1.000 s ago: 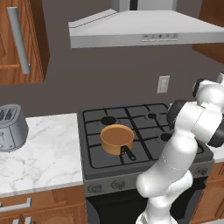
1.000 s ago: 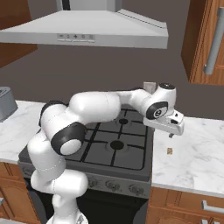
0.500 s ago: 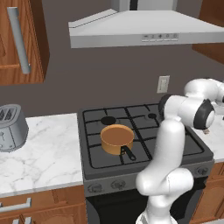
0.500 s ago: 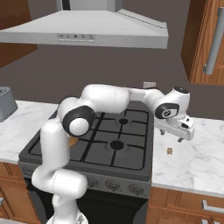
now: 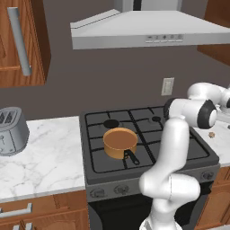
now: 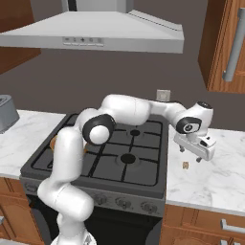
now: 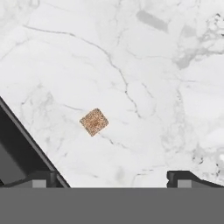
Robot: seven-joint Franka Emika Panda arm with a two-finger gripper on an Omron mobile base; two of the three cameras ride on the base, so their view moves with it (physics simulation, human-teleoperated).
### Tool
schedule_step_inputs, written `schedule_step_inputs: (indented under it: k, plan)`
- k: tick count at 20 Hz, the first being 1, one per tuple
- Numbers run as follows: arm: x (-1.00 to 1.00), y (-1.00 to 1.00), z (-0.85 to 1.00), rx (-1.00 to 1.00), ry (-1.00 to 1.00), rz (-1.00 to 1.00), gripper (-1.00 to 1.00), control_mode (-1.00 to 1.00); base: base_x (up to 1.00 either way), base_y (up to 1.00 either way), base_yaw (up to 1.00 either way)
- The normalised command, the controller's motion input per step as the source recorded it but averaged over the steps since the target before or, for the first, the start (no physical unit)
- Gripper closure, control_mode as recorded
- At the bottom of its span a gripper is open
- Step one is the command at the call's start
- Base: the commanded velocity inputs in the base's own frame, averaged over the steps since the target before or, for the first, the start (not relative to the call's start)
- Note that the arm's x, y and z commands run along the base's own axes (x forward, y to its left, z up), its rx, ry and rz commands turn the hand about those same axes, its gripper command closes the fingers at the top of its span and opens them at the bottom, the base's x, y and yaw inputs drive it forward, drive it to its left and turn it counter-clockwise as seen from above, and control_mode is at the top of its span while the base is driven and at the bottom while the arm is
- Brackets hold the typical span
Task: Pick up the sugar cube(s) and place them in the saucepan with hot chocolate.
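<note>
Nothing has been carried yet. One brown sugar cube (image 7: 93,122) lies on the marble surface (image 6: 215,177) to the right of the stove (image 6: 110,160), close to the edge where the marble meets the cooktop and apart from the claw. The claw (image 6: 189,154) hangs above it on the outstretched arm, fingers spread wide and holding nothing; in the hand view the cube sits up and to the left of the midpoint between the two tips, so it is not yet squarely lined up. The saucepan with hot chocolate (image 5: 120,143) stands on the stove's front left burner, well apart from the cube, its brown filling showing no cube. By my reading, centring, lowering, gripping, carrying and dropping all remain.
</note>
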Motion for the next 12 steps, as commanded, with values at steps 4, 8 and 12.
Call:
schedule_step_inputs:
  k: [4, 8, 12]
  plan:
    - [0.08, 0.0, -0.1, 0.02, 0.0, -0.03, -1.0, -1.0, 0.0, 0.0, 0.0]
    - [0.02, 0.0, -0.24, 0.02, 0.0, 0.0, -1.0, -1.0, 0.0, 0.0, 0.0]
    - [0.0, 0.0, -0.23, 0.0, 0.0, 0.0, -1.0, -1.0, 0.0, 0.0, 0.0]
